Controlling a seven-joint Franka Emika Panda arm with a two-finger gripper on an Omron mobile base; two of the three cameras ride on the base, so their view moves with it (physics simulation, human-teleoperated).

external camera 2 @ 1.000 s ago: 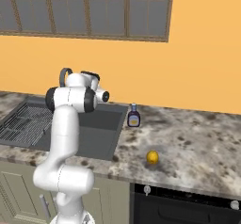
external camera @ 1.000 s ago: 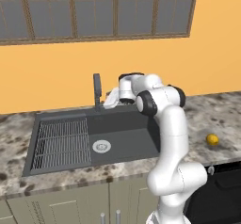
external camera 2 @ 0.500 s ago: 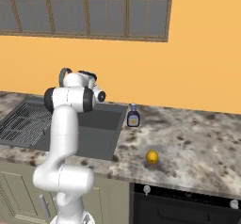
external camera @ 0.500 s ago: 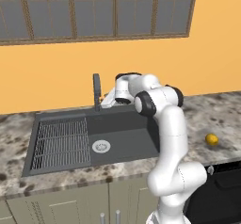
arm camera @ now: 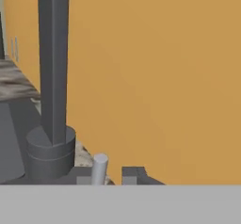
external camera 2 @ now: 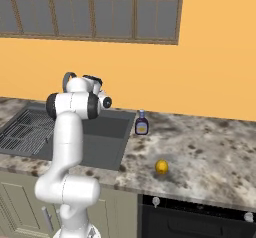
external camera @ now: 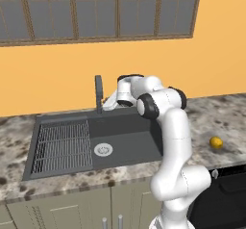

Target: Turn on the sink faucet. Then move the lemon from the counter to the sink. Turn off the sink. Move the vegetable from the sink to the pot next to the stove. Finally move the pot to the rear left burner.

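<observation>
Gripper (arm camera: 109,175) at slim dark grey sink faucet (arm camera: 52,63) base.

From my hand camera the sink faucet (arm camera: 52,77) runs off the top edge and my fingertips (arm camera: 133,175) barely clear the bottom, while in the left base view my gripper (external camera: 109,104) sits too small — whether it clasps the lever is unclear.

Orange wall (external camera: 57,74), gridded windows (external camera: 96,9)
</observation>
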